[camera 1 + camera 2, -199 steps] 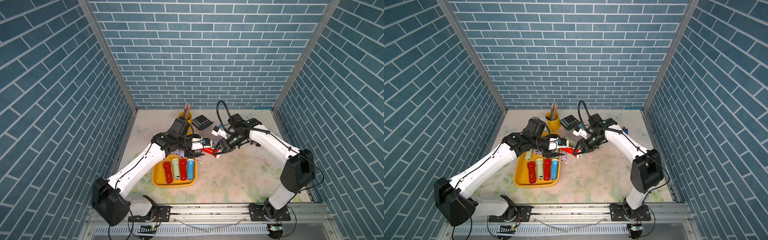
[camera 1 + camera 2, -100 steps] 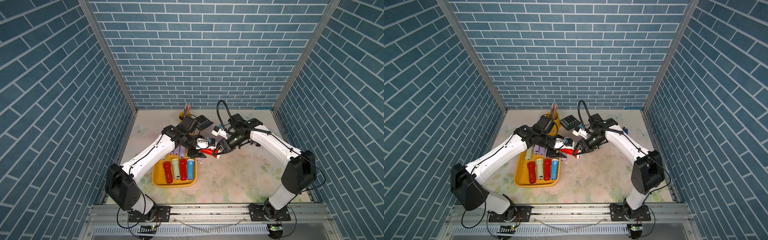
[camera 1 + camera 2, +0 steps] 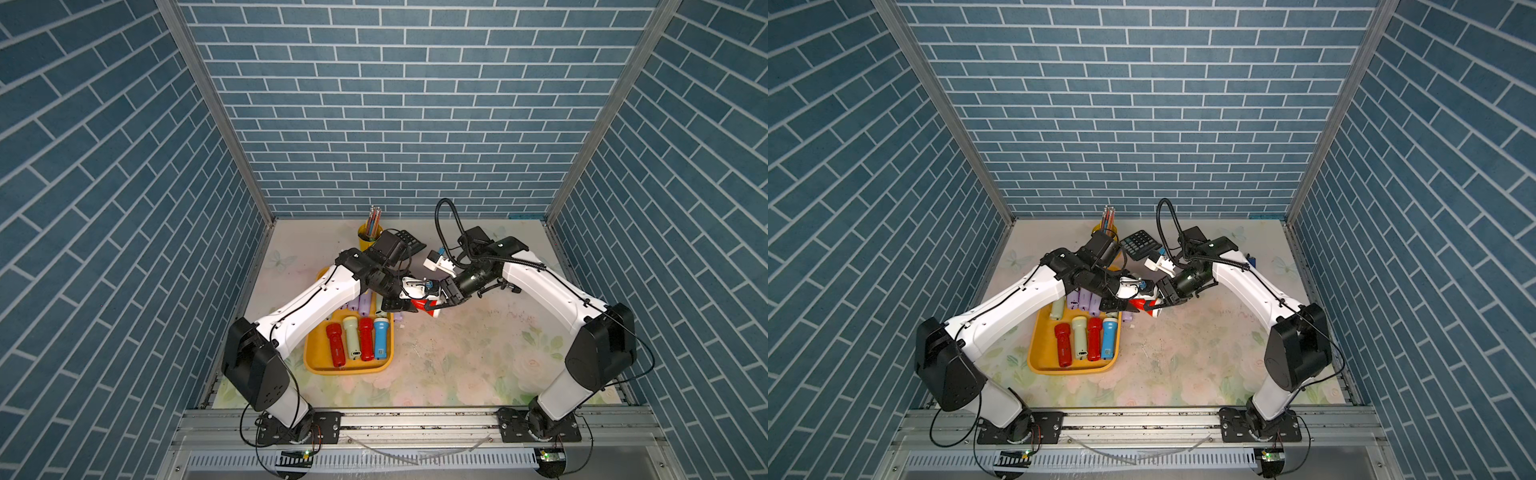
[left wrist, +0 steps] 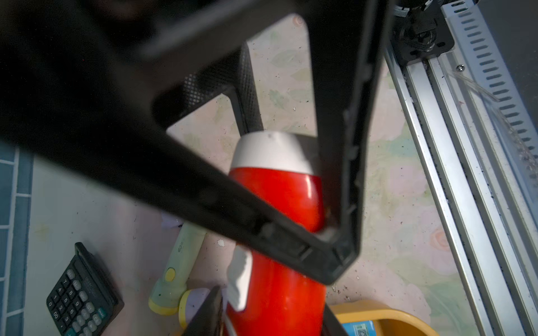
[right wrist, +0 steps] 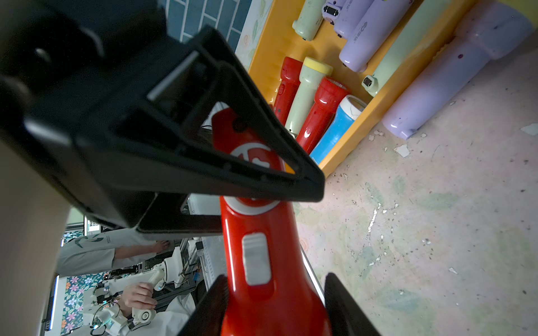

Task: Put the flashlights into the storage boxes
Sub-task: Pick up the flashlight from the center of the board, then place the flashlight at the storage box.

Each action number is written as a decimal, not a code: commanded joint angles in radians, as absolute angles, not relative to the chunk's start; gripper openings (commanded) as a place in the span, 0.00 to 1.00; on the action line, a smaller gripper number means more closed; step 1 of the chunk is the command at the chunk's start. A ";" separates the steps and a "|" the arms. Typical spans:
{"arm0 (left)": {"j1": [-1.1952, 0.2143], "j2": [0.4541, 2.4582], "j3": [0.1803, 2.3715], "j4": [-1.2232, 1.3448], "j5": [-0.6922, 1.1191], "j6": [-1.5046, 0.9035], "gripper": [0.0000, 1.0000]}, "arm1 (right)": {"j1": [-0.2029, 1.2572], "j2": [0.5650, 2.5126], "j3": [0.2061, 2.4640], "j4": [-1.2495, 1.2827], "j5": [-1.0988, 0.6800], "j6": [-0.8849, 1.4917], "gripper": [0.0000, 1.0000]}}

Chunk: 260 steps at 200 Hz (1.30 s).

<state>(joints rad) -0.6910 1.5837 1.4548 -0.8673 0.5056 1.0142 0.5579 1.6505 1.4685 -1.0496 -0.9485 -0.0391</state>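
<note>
**The red flashlight (image 3: pixel 419 305) hangs between your two tools above the table (image 3: pixel 478 353), just off the tray's far right corner.**

Its long axis runs from tool to tool, with the tail toward the left tool (image 3: pixel 404 306). The white head points toward the right tool (image 3: pixel 439 302) and slightly toward the front rail. You have the right tool about half open on it, and the left is still closing on it. The orange-yellow tray (image 3: pixel 349 369) holds a near row of flashlights (image 3: pixel 359 338), in order red, pale green, red and blue. Lilac ones lie behind them, partly under your left arm. One lilac flashlight (image 5: pixel 454 72) lies on the table against the tray's right wall. A calculator (image 3: pixel 1139 244) and pencil cup (image 3: pixel 368 239) stand behind. Both forearms angle inward, and the tools meet tip to tip.
</note>
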 commanded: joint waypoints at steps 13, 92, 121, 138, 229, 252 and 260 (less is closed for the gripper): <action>-0.703 1.570 1.464 -0.876 0.489 1.017 0.36 | 0.555 1.615 1.445 -1.057 -0.997 -0.101 0.37; -0.703 1.401 1.225 -0.709 0.404 0.718 0.22 | 0.472 1.470 1.311 -0.743 -0.897 0.145 0.67; -0.703 1.264 1.037 -0.557 0.349 0.412 0.20 | 0.434 1.402 1.220 -0.560 -0.810 0.261 0.69; -0.701 1.174 0.930 -0.465 0.272 0.186 0.20 | 0.434 1.388 1.190 -0.507 -0.757 0.293 0.69; -0.696 0.950 0.653 -0.488 -0.015 -0.741 0.19 | 0.434 1.367 1.076 -0.375 -0.708 0.396 0.68; -0.696 0.960 0.584 -0.416 0.038 -0.850 0.20 | 0.434 1.354 1.058 -0.374 -0.704 0.400 0.68; -0.696 0.968 0.565 -0.394 0.052 -0.879 0.20 | 0.434 1.353 1.053 -0.371 -0.704 0.403 0.67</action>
<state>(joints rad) -0.6979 0.9600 0.6128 -0.4721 0.0269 -0.6762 0.4320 1.3907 1.0904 -0.4026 -0.7162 0.3714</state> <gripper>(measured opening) 0.367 0.677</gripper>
